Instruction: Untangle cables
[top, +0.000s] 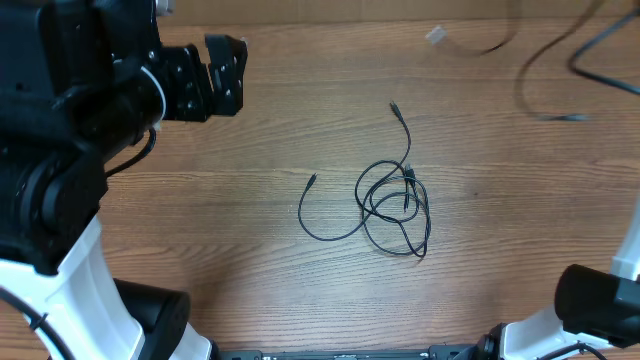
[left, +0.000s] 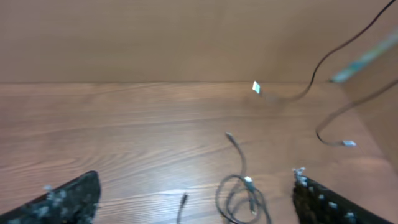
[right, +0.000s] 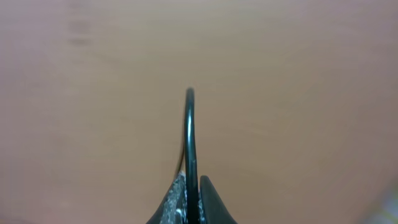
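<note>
The cables (top: 395, 205) lie as a small tangle of thin black loops in the middle of the table. One free end (top: 313, 180) curls out to the left and another (top: 394, 105) runs toward the back. The tangle also shows low in the left wrist view (left: 239, 198). My left gripper (top: 225, 75) hangs open and empty at the back left, well away from the tangle; its fingers (left: 196, 177) stand wide apart. My right gripper (right: 194, 180) is shut on a thin black cable (right: 189, 124) that arches up from between its fingers. The overhead view does not show this gripper.
Cable ends hang in the air at the back right, one with a white plug (top: 436, 35), which the left wrist view also shows (left: 255, 87). The arm bases stand at the front left (top: 60, 290) and front right (top: 590, 305).
</note>
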